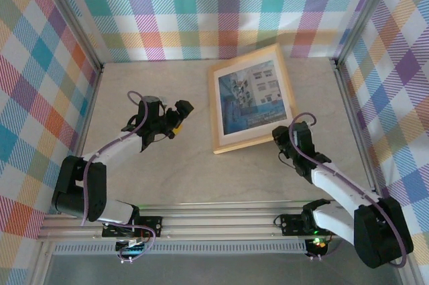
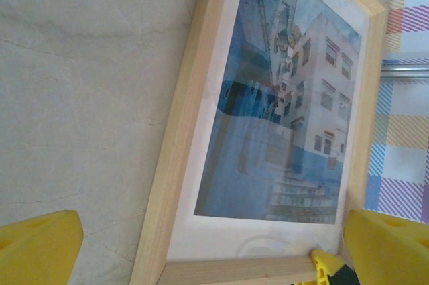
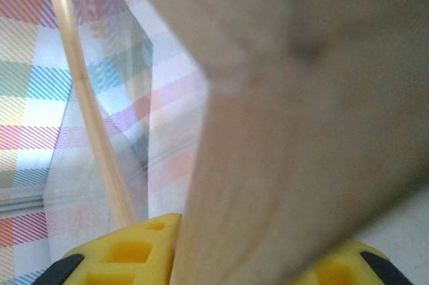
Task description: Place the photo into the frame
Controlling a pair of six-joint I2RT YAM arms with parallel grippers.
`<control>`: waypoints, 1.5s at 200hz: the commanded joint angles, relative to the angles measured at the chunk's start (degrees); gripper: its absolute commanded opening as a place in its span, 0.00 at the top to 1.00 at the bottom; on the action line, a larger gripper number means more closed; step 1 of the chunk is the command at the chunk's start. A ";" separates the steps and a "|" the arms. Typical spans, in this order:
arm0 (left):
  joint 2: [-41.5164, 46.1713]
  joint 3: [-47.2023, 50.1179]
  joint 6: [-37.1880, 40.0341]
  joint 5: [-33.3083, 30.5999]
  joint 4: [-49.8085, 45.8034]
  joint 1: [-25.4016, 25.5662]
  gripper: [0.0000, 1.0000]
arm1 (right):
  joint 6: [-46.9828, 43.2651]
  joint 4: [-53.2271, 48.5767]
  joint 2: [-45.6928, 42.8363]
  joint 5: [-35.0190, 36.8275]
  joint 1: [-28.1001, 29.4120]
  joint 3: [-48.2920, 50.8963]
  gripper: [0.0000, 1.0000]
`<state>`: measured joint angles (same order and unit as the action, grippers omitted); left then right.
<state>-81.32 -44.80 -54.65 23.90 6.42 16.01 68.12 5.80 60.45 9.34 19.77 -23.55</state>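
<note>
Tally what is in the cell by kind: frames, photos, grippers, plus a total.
frame: 1
photo: 1
grippers: 2, the left gripper open, the right gripper shut on the frame
total: 4

No text, label, brand mark, number or sign can be read in any view. On the photo point(image 1: 251, 94) the printed buildings are shown too small and too blurred for any lettering to be made out. The wood of the frame point(image 1: 244, 143) is seen plain.
</note>
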 commanded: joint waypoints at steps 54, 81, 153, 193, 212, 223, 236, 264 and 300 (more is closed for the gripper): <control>-0.74 -1.50 -0.29 -0.48 0.62 0.78 0.00 | 5.56 -6.63 4.09 3.71 0.62 3.52 1.00; -1.41 -1.86 -0.32 -0.28 0.65 0.78 0.00 | 7.57 -5.93 6.60 3.03 0.62 3.51 1.00; -1.47 -1.46 -0.59 -0.61 0.46 0.78 0.00 | 9.23 -8.17 10.78 1.08 0.62 0.73 0.74; -2.43 -1.31 -0.72 -0.50 0.77 0.78 0.00 | 10.17 -13.15 10.48 0.05 0.70 -1.32 0.34; -3.05 -1.42 -0.80 -0.43 1.05 0.80 0.00 | 7.95 -16.85 10.31 -0.27 0.79 -3.33 0.12; -3.45 -1.46 -0.94 -0.38 1.38 0.78 0.00 | 6.77 -19.07 10.22 -0.48 0.80 -4.53 0.01; -4.00 -1.45 -0.98 -0.35 1.67 0.86 0.00 | 4.89 -20.64 10.23 -1.58 0.78 -5.71 0.01; -5.39 -1.44 -0.55 -0.65 1.64 1.02 0.00 | -1.85 -25.49 9.16 -2.61 1.72 -8.91 0.01; -8.18 -1.60 0.20 -0.23 1.57 1.13 0.00 | -14.69 -32.41 7.79 0.64 3.37 -15.29 0.01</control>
<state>-87.68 -44.88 -54.83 23.79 6.46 16.12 63.96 -19.11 70.06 8.14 22.37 -33.89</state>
